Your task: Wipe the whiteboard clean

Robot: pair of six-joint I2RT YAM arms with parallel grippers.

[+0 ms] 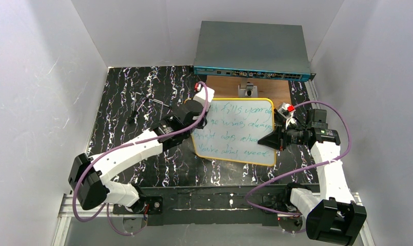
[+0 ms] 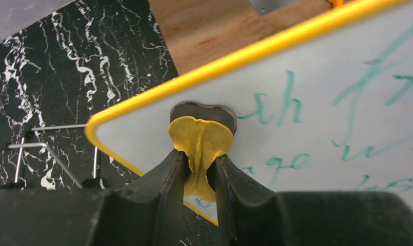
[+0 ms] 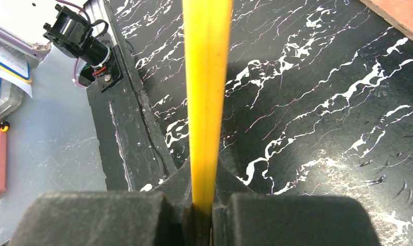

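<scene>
Pinched at 3 o'clock by the right tool (image 3: pixel 203 205), the whiteboard (image 1: pixel 245 123) was best wiped flat with the left tool's (image 2: pixel 200 159) gripped pad (image 2: pixel 200 136).

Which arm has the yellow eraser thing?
The left end effector pinches the yellow pad at the whiteboard corner; the right end effector clamps only the rim.

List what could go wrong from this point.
1. The right gripper holds the whiteboard only by its thin yellow rim. Wiping pressure may twist the board loose.
2. The left gripper pinches the yellow pad by a narrow fold, so dragging could pull it out.
</scene>
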